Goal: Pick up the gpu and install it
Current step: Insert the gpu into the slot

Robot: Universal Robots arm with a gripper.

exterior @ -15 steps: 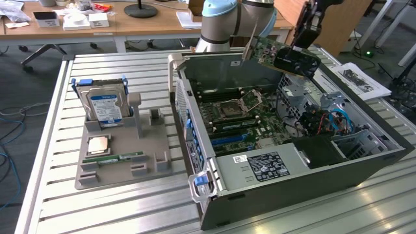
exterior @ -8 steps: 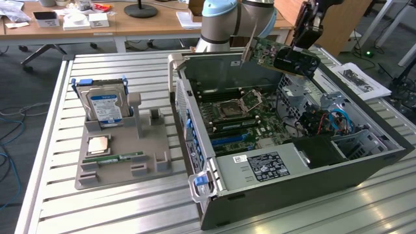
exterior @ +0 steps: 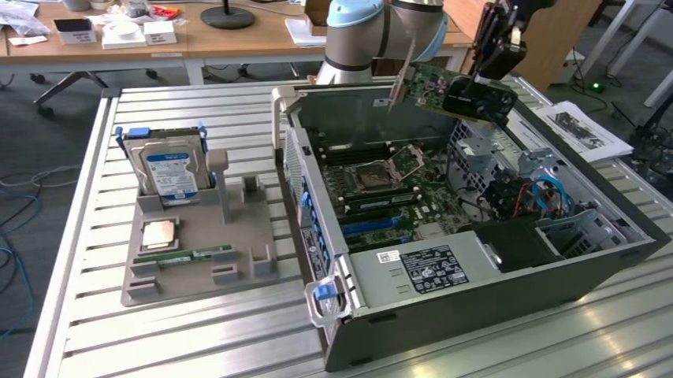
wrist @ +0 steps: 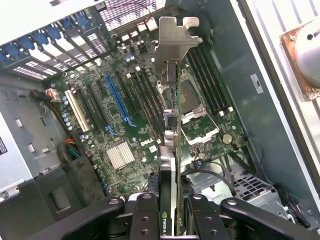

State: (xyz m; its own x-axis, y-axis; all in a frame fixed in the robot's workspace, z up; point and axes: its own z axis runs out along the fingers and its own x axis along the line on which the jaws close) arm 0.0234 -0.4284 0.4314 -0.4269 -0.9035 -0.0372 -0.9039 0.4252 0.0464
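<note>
The open case [exterior: 505,299] lies on its side on a slatted table [exterior: 210,331], with the motherboard [wrist: 120,120] facing up. Above the board and clear of it hangs the gpu [exterior: 442,83], a green card with a black cooler and a silver end bracket [wrist: 172,40]. The gripper [wrist: 172,212] pinches its cooler end, one finger on each face.

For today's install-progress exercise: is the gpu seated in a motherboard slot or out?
Out. The gpu hangs above the open case, gripped by the end effector, clear of the blue slot.
</note>
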